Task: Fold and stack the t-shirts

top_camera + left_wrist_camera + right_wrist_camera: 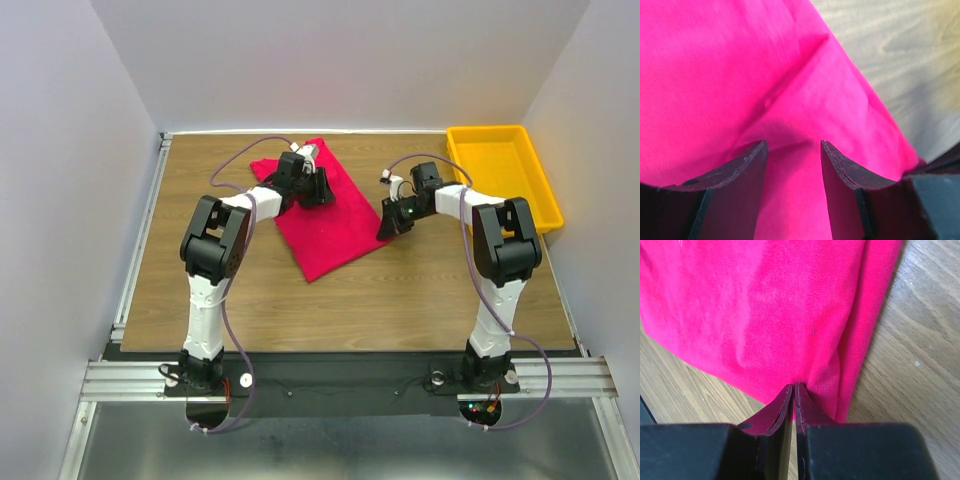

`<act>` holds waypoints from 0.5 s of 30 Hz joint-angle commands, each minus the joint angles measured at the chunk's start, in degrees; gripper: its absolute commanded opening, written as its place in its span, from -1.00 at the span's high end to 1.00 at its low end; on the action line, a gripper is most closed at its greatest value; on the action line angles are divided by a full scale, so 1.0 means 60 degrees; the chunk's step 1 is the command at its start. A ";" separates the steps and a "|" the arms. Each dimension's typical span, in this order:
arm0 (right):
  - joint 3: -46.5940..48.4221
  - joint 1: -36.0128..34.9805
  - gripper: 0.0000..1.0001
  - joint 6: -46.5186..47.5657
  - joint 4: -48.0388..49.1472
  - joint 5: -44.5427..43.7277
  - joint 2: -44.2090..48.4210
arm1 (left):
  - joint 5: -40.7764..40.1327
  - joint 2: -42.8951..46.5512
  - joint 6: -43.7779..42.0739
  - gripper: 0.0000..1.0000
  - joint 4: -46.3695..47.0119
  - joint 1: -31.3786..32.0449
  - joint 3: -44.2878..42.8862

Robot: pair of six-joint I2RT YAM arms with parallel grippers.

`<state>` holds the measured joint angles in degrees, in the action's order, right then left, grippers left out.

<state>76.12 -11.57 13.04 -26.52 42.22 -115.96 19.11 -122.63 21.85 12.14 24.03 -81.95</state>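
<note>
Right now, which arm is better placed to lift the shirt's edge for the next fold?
Right. On the right arm the jaws are shut on the t-shirt at its edge nearest the yellow tray, so it can likely lift at once. On the left arm the jaws stand open over the cloth, gripping nothing.

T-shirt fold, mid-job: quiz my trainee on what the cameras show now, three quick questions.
1. True or false: the jaws of the left gripper are shut.
2. What does the right gripper pinch? A a sock; B the t-shirt; C nothing.
3. Fill in: the tray stands at the far ____ corner of the table.
Key: 1 false, they stand open over the cloth; 2 B; 3 right.
</note>
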 commanded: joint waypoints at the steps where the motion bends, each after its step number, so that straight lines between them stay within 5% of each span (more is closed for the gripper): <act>1: -0.0264 -0.0005 0.77 0.0156 0.0114 -0.0298 0.0225 | -0.0066 -0.0143 0.0109 -0.15 -0.0105 -0.0079 -0.0638; 7: -0.0542 -0.0005 0.54 0.1268 0.0070 0.0610 0.1569 | -0.0650 0.0777 -0.0680 -0.19 0.0391 -0.0241 -0.0259; 15: -0.0133 0.0112 -0.07 0.1359 0.0114 -0.0924 0.2322 | -0.2758 0.5345 -0.2498 -0.55 0.1082 -0.0226 0.3005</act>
<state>72.62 -11.55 21.21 -27.31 42.09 -102.69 10.00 -105.84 12.47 13.54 22.98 -70.11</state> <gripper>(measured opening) 0.505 0.752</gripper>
